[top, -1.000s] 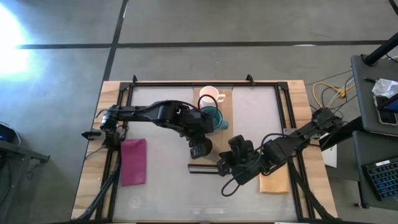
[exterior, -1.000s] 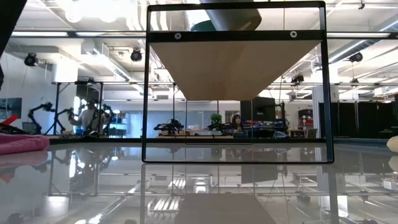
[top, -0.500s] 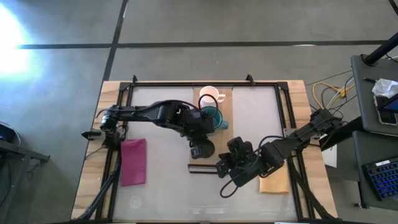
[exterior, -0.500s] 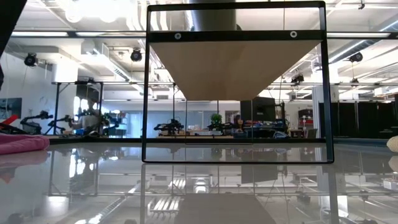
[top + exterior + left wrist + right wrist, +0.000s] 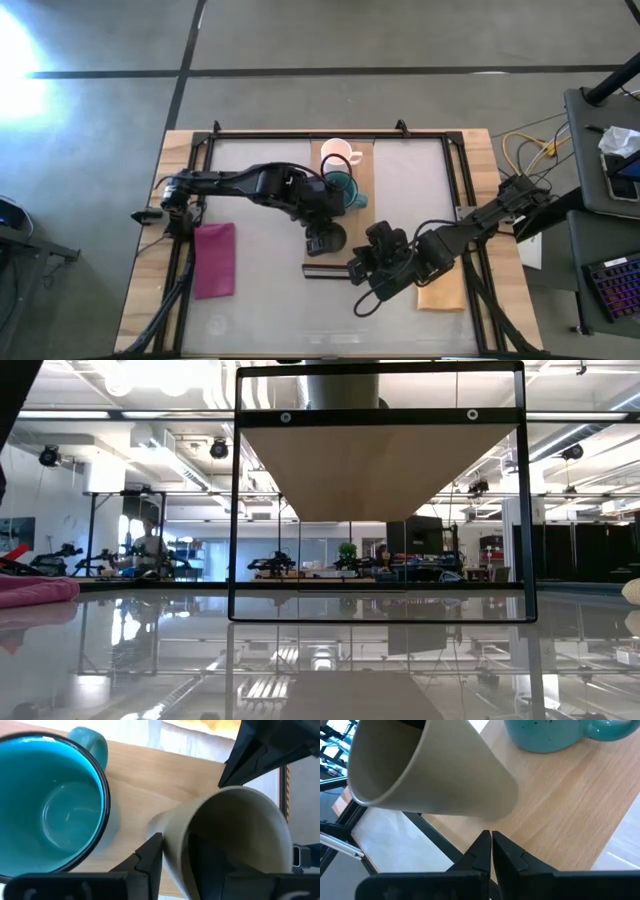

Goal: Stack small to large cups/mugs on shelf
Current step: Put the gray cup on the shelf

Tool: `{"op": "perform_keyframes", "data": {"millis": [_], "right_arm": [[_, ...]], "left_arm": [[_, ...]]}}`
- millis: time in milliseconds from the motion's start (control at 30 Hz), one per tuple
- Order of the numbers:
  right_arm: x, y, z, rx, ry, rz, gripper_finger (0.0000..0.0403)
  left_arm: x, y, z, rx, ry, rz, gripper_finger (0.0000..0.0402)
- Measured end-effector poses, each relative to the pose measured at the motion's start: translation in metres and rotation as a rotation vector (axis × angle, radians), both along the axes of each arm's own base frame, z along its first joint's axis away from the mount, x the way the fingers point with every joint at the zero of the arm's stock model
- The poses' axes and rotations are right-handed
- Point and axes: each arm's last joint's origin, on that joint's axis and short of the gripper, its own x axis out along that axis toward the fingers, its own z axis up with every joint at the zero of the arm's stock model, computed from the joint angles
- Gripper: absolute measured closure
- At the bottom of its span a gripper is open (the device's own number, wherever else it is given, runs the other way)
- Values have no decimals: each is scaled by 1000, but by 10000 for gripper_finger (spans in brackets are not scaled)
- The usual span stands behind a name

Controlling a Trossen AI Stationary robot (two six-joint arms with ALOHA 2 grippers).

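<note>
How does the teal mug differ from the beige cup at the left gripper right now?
The teal mug has a handle and a dark rim; the beige cup has no handle and a plain rim. The mug stands upright on the wooden shelf, free of any gripper, while the cup stands upright there too, the left gripper's fingers part open around its wall. The mug looks squat with straight walls; the cup is longer and tapers toward its base. Both look empty.

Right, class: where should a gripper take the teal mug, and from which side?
Probably pinch its rim wall from above, straddling it: the teal mug stands upright, mouth open, on the shelf. Choose the stretch away from its handle.
</note>
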Motion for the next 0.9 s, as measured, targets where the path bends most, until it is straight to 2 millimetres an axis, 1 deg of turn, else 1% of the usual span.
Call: {"op": "perform_keyframes", "data": {"millis": [167,533,733,900], "right_arm": [[0,0,0,3,-2,-3,394],[0,0,0,5,-5,-3,394],[0,0,0,4,-4,-2,394],[0,0,0,0,-1,2,394]], "left_arm": [[2,0,-4,11,1,-17,322],[9,4,-1,16,-71,-21,322],[7,4,0,18,-72,-21,322],[-1,5,11,17,-99,-19,322]]}}
